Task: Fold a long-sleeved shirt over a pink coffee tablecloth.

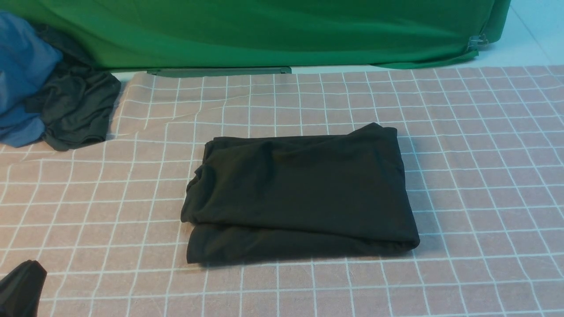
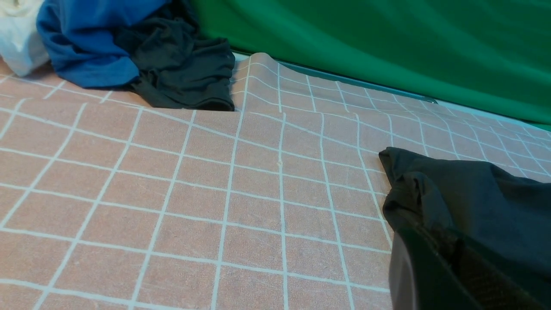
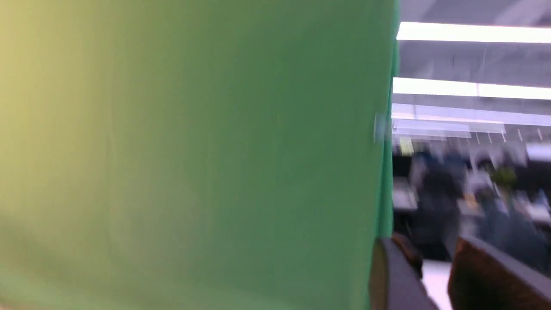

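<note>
Pink coffee tablecloth (image 1: 462, 176), left tool (image 1: 20, 288) closed, empty

the front view looks forward and down over the checked tablecloth (image 1: 462, 176) toward the green cloth (image 1: 264, 31). the left wrist view sits low and close, sharing the folded shirt (image 1: 299, 193) and clothes pile (image 2: 129, 47). the right wrist view faces the green cloth, blurred.

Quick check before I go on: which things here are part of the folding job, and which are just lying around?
Part of the job:
- black shirt, folded, lying mid-cloth
- pink grid tablecloth under it

Just lying about:
- blue garment, far left
- dark grey garment heaped beside it
- white cloth next to the blue one
- green backdrop cloth behind
</note>
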Robot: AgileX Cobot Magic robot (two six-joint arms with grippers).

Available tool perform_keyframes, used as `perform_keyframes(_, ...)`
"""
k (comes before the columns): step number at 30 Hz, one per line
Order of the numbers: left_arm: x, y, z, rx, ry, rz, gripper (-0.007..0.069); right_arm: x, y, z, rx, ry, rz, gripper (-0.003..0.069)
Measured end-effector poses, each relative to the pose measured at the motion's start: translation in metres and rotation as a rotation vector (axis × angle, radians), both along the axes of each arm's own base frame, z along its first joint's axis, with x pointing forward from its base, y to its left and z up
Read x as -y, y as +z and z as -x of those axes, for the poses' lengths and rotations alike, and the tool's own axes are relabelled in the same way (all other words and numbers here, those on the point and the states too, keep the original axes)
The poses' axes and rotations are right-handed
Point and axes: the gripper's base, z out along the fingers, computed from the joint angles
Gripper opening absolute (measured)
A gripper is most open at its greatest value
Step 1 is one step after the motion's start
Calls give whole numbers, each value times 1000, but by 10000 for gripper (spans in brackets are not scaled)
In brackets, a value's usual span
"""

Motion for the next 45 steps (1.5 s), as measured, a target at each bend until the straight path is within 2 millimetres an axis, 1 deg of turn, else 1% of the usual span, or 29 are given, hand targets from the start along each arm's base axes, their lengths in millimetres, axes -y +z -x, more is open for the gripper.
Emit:
perform_keyframes(2, 0, 0, 0, 0, 0, -2, 13, -1, -23, -11, -102, -17, 55, 235)
perform_keyframes(3, 0, 0, 0, 0, 0, -2, 13, -1, -42, -19, -170, -22, 76, 235)
perform_keyframes(4, 0, 0, 0, 0, 0, -2, 13, -1, -42, -19, -170, -22, 78, 235)
perform_keyframes(6, 0, 0, 0, 0, 0, -2, 13, -1, -82, -32, -301, -18, 96, 235)
perform_keyframes(7, 0, 0, 0, 0, 0, -2, 13, -1, -96, -35, -345, -16, 100, 237)
perform_keyframes(8, 0, 0, 0, 0, 0, -2, 13, -1, -105, -37, -373, -14, 100, 237)
perform_keyframes(9, 0, 0, 0, 0, 0, -2, 13, -1, -121, -40, -423, -12, 104, 237)
perform_keyframes(11, 0, 0, 0, -2, 0, -2, 13, -2, -140, -41, -486, -6, 96, 237)
perform_keyframes(12, 0, 0, 0, -2, 0, -2, 13, -2, -144, -41, -493, -6, 93, 237)
perform_keyframes(45, 0, 0, 0, -3, 0, -10, 13, -1, -144, -41, -471, -14, 93, 237)
